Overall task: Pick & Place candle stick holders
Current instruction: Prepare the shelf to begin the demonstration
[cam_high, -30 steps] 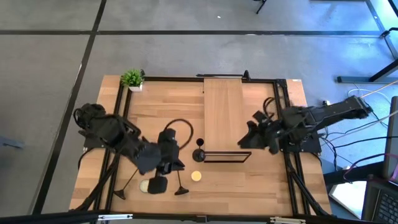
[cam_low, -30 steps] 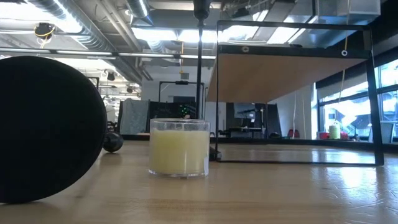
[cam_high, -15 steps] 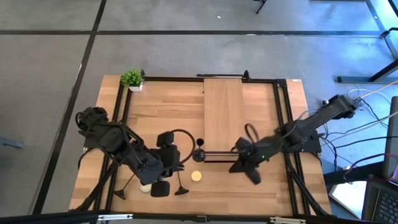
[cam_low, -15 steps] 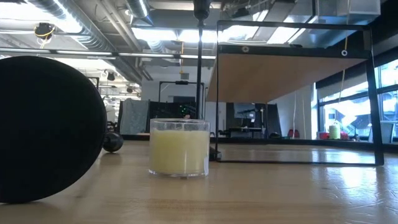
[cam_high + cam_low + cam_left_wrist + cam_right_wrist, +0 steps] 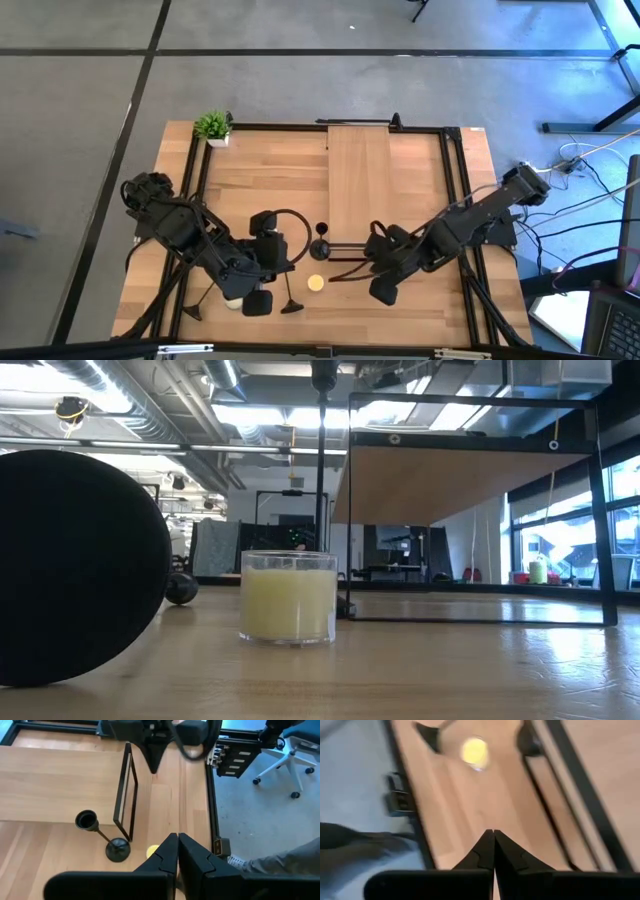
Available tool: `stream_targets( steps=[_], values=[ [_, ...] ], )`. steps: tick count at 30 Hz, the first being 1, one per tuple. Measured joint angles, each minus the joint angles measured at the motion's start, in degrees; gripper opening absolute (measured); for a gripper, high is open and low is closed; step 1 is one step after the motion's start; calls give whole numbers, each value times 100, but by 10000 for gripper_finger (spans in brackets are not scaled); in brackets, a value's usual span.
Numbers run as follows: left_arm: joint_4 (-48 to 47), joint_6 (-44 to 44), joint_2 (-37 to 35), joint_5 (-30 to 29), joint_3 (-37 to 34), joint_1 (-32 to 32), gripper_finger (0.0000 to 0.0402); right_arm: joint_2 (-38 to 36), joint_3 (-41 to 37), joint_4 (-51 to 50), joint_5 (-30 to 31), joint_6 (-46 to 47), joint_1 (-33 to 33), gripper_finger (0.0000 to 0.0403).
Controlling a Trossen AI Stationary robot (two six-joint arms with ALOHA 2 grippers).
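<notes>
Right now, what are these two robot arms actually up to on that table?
Neither arm holds anything. The left gripper is shut and empty near the table's front edge, where a lying candle holder and a white candle sit by it. The right gripper is also shut and empty, well above the wood toward the yellow candle. A standing candle holder waits beside the black frame mid-table. A small green plant sits at the far corner.
</notes>
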Motion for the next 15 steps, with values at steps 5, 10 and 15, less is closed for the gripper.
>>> stream_targets(
  steps=[5, 10, 15],
  values=[
    [0, -4, 0, 2, 0, 0, 2, 290, 180, -211, 12, -42, -55, 1],
    [0, -33, 0, 0, 0, -4, 3, 407, 184, -262, 29, -42, -222, 0],
    [2, -31, 0, 0, 0, -7, 1, 415, 184, -408, 74, -24, -494, 0]
  ],
)
